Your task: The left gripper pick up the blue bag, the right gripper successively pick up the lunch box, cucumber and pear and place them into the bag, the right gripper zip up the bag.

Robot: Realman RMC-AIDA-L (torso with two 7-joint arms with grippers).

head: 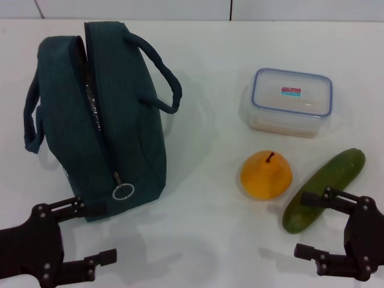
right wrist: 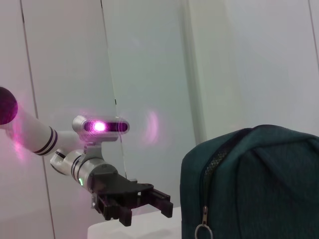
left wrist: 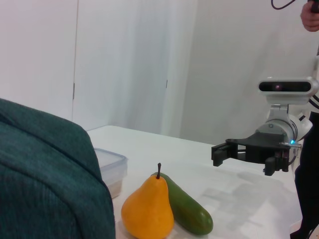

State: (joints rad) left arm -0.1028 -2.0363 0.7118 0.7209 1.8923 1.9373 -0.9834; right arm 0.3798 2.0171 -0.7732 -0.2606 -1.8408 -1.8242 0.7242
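Observation:
The blue bag (head: 105, 114) stands on the white table at the left, its zip partly open and the ring pull (head: 123, 192) hanging at the near end. My left gripper (head: 99, 233) sits open just in front of the bag, holding nothing. At the back right is the lunch box (head: 291, 102), with the pear (head: 267, 174) nearer and the cucumber (head: 324, 189) lying aslant beside it. My right gripper (head: 303, 225) is open at the cucumber's near end, one finger over it. The left wrist view shows the bag (left wrist: 45, 174), lunch box (left wrist: 109, 167), pear (left wrist: 148, 209), cucumber (left wrist: 192, 214) and right gripper (left wrist: 219, 153).
The white table (head: 204, 240) has bare surface between the bag and the food items. A white wall stands behind the table. A person's hand (left wrist: 311, 15) shows at the far edge of the left wrist view. The right wrist view shows the bag (right wrist: 254, 184) and the left gripper (right wrist: 154, 199).

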